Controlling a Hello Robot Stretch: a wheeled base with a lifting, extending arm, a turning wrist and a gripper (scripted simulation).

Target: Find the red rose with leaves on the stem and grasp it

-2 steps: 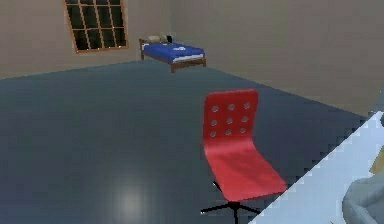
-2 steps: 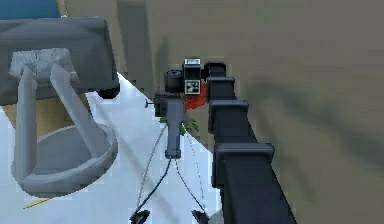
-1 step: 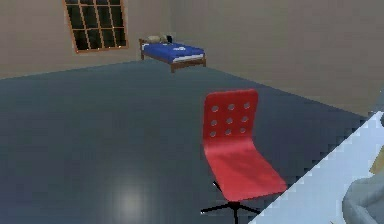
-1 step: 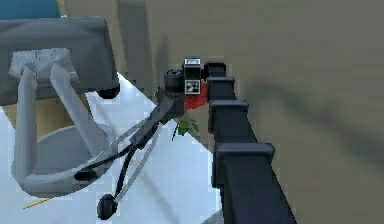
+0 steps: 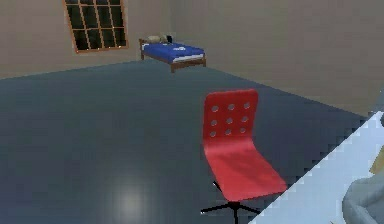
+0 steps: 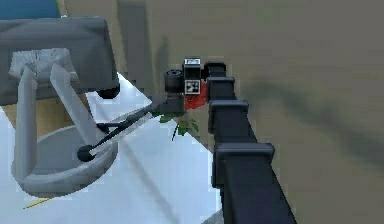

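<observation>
Here, in the arm side view, the dark square arm (image 6: 240, 150) rises from the bottom edge and reaches out over the edge of a white counter (image 6: 150, 180). At its far end sit two small white squares with black marks, and left of them is the dark body of the tool (image 6: 118, 130), whose thin fingers (image 6: 130, 122) run down and to the left across the counter. The red rose (image 6: 200, 93) is right at that far end, a red blob tucked against the arm just below the squares. Its green leaves (image 6: 172, 118) and a bit of stem poke out lower down, near the counter's edge. With the counter and other things close behind, I cannot tell how the fingers stand or whether the tool holds anything.

On the counter's left stands a large grey object (image 6: 55, 110) with a broad flat top, slanted legs and a rounded base; the fingers reach toward it.

In the forward view, a red chair (image 5: 235, 140) with holes in its back stands on a dark floor (image 5: 90, 130), just beside the white counter's corner at the lower right. Far across the room, a bed (image 5: 172, 52) with a blue cover lies against the wall, near a dark window (image 5: 97, 25).
</observation>
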